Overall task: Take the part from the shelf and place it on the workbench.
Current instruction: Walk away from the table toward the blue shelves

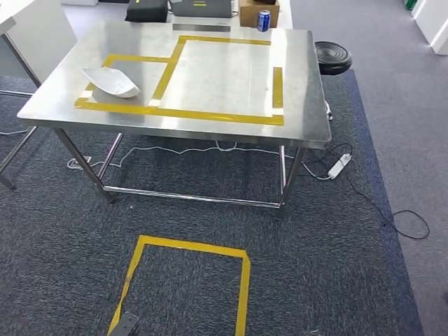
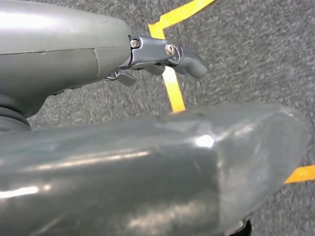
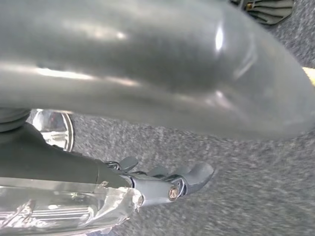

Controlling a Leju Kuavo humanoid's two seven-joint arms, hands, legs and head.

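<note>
Lying at about ten o'clock on the steel tabletop [image 1: 222, 77], the white part [image 1: 112, 81] is seen inside a yellow tape outline [image 1: 179, 112]. The left hand [image 2: 159, 56] is held over grey carpet [image 1: 317, 266] with fingers extended, nothing in it. The right hand [image 3: 163, 184] is likewise empty, fingers loosely apart (a blue can [image 1: 263, 20] stands at one o'clock).

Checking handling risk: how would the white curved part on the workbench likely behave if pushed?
The white part looks thin and shell-like, so probably light. Its curved underside may rock. On the polished steel workbench it would likely slide easily.
</note>
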